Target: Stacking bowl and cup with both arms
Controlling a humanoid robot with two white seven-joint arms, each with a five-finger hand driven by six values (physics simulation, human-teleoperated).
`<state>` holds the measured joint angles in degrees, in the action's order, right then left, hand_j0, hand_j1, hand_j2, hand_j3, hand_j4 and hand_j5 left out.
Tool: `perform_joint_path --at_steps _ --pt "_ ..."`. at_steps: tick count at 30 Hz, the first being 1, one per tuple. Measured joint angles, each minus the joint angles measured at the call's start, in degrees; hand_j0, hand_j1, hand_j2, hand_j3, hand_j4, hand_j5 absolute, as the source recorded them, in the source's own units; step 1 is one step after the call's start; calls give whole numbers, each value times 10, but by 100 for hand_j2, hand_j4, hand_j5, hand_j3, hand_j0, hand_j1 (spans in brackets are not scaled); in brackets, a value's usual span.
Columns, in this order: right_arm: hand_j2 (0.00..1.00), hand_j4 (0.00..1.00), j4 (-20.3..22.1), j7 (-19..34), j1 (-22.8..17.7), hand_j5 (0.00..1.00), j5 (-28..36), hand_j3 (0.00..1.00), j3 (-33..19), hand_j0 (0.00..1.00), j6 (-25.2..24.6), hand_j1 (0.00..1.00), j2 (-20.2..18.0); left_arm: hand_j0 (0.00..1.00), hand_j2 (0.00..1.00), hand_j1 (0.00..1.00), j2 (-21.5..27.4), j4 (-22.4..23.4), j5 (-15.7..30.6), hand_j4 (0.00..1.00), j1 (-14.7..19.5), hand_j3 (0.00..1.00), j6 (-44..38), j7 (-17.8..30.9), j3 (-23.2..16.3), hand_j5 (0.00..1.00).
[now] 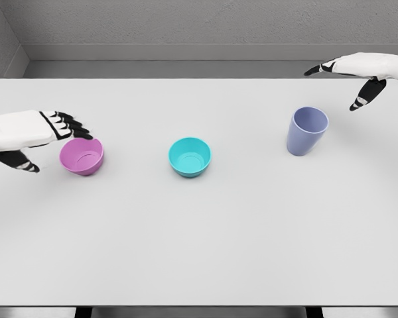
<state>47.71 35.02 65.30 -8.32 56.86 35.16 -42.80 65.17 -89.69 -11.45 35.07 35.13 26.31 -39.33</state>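
Your left hand [33, 136] sits at the left edge of the frame, at mid-height, with its dark fingers [71, 124] spread and reaching over the far rim of the pink bowl [81, 156]; the thumb hangs lower, to the left of the bowl. The fingertips overlap the rim from this angle, but you cannot tell whether they touch it, and the hand grips nothing. Your right hand [358, 71] is in the upper right corner, fingers extended and loose, holding nothing, with one finger pointing left and the thumb angled down. The purple cup [306, 130] stands below and to the left of that hand, clearly apart from it, upright with a slight tilt, mouth facing up. The teal bowl [190, 156] rests near the centre of the frame, between the pink bowl and the cup, well apart from both hands. All three vessels stand separately on the white table [199, 252], none stacked.
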Motion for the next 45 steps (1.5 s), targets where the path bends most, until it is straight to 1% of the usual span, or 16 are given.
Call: perform_joint_path --at_steps 1,4,7,8,10,12,15,18,24,28,32,37,41,45 --pt "100 100 0 0 -7 100 0 100 0 100 0 100 0 100 100 100 -5 3 15 100 0 100 0 4 -1 100" --pt "100 100 0 0 -7 100 -1 100 1 100 0 100 -1 100 100 100 -26 16 54 100 0 100 0 12 -2 100" --pt "100 100 0 0 -5 100 -1 100 2 100 0 100 -1 100 100 100 -49 33 70 100 0 100 0 14 -3 100" --pt "100 100 0 0 -4 100 -1 100 3 100 0 100 -1 100 100 100 -53 39 68 100 2 100 0 15 -4 100" --pt "100 100 0 0 -3 100 -1 100 8 100 0 100 -2 100 100 100 -63 55 49 100 18 100 0 15 -6 100" --pt "100 100 -1 0 0 100 -3 100 11 100 0 100 -2 100 100 100 -71 76 30 100 18 100 0 16 -7 100" --pt "100 100 -1 0 3 100 -4 100 19 100 0 100 0 100 100 100 -81 103 -9 100 21 100 0 19 -8 100" --pt "100 100 -1 0 2 100 -5 100 25 100 0 100 1 100 100 100 -92 118 -28 100 28 100 0 23 -8 100" --pt "100 100 9 0 2 100 -6 100 40 100 0 100 1 100 100 100 -113 132 -37 100 28 100 0 24 -8 100" --pt "100 100 18 0 0 100 -6 100 45 100 0 100 0 100 100 100 -116 141 -44 100 37 100 0 24 -17 100" --pt "100 100 23 0 -2 100 -6 100 51 100 0 100 -1 100 100 100 -117 149 -53 100 38 100 0 24 -22 100" --pt "100 100 38 0 -7 100 -6 100 54 100 0 100 1 100 100 100 -130 163 -56 100 38 100 0 24 -24 100" --pt "100 100 45 0 -13 100 -6 100 56 100 0 100 2 100 100 100 -133 166 -57 100 39 100 0 24 -24 100" --pt "100 100 57 0 -16 100 -6 100 60 100 0 100 1 100 100 100 -136 167 -67 100 39 100 0 24 -25 100"
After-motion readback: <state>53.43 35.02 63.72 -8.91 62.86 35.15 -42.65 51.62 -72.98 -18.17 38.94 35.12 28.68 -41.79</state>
